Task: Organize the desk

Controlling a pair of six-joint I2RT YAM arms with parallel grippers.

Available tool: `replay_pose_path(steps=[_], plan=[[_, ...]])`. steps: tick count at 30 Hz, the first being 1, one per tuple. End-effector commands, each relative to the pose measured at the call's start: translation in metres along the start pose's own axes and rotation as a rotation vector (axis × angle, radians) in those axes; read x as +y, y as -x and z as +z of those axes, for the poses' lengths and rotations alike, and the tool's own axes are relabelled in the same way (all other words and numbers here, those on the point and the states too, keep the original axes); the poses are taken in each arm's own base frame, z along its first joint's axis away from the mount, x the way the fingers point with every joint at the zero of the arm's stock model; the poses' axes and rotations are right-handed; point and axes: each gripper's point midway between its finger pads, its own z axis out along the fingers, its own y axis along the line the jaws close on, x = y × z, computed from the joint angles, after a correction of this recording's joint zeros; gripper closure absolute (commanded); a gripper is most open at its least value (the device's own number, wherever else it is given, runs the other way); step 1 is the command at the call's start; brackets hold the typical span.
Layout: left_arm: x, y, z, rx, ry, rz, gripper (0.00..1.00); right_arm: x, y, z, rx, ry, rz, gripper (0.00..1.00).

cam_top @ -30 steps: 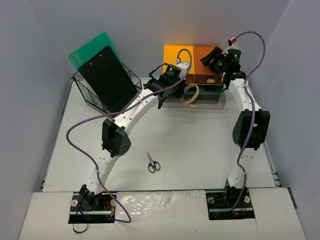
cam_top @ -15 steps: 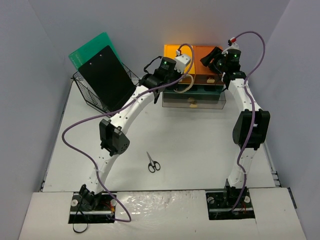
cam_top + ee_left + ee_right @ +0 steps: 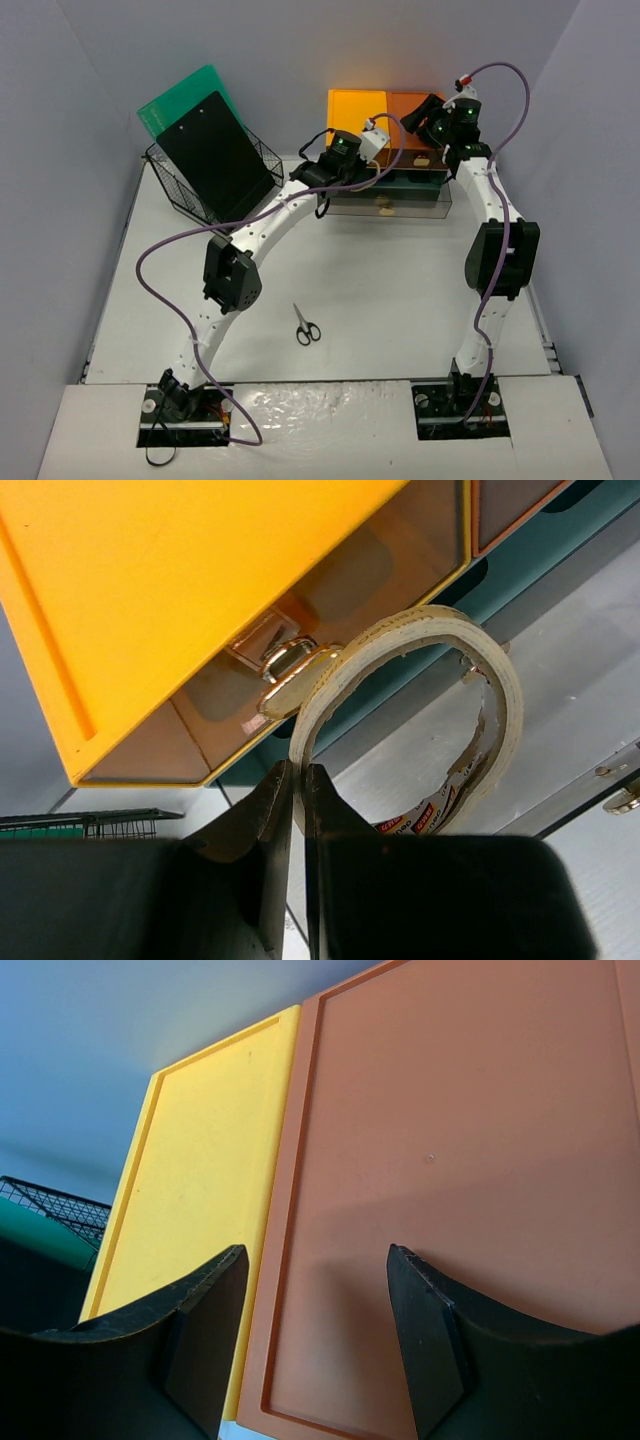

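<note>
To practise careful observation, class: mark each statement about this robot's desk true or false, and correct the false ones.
1. The left jaws are shut on a beige ring-shaped roll of tape. True.
2. The small black-handled scissors lie inside the black wire basket. False: they lie on the matte white desk, apart from the basket.
3. The right jaws stand open over the orange-topped drawer unit. True.
4. The basket holds nothing. False: a green board and a black clipboard stand in it.
</note>
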Motion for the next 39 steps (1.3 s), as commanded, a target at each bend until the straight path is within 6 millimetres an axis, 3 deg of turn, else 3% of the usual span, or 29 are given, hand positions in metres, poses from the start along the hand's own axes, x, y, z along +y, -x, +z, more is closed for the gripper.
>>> replay_pose_path(steps=[1, 8, 10, 12, 13, 16, 18, 22, 25, 28, 30, 35, 39], plan=[[0.014, 0.053, -0.031, -0.147, 0.069, 0.030, 1.00, -0.093, -0.159, -0.022, 0.482, -0.343, 0.132, 0.44], [0.017, 0.046, -0.038, -0.116, 0.091, 0.036, 0.99, -0.088, -0.161, -0.019, 0.482, -0.338, 0.133, 0.44], [0.020, 0.046, -0.041, -0.116, 0.103, 0.025, 0.85, -0.087, -0.161, -0.019, 0.483, -0.337, 0.132, 0.44], [0.022, 0.049, -0.046, -0.125, 0.110, 0.021, 0.51, -0.087, -0.161, -0.019, 0.481, -0.337, 0.132, 0.44], [0.025, 0.052, -0.048, -0.138, 0.121, 0.019, 0.41, -0.086, -0.162, -0.019, 0.483, -0.336, 0.132, 0.44], [0.033, 0.063, -0.059, -0.166, 0.149, 0.017, 0.14, -0.088, -0.162, -0.020, 0.483, -0.341, 0.131, 0.44], [0.042, 0.079, -0.073, -0.197, 0.172, 0.017, 0.03, -0.088, -0.164, -0.021, 0.487, -0.343, 0.129, 0.44], [0.050, 0.097, -0.100, -0.228, 0.176, -0.016, 0.03, -0.087, -0.162, -0.021, 0.484, -0.341, 0.126, 0.44], [0.038, 0.102, -0.124, -0.245, 0.124, -0.091, 0.03, -0.086, -0.160, -0.018, 0.479, -0.338, 0.123, 0.44], [0.004, 0.069, -0.120, -0.168, 0.058, -0.138, 0.05, -0.086, -0.159, -0.016, 0.477, -0.334, 0.127, 0.44], [-0.020, 0.067, -0.128, -0.185, -0.016, -0.209, 0.07, -0.084, -0.157, -0.015, 0.473, -0.329, 0.131, 0.44], [-0.081, 0.037, -0.127, -0.155, -0.177, -0.340, 0.09, -0.085, -0.156, -0.012, 0.471, -0.327, 0.131, 0.44], [-0.109, 0.019, -0.113, -0.116, -0.230, -0.378, 0.10, -0.086, -0.157, -0.013, 0.472, -0.331, 0.131, 0.44]])
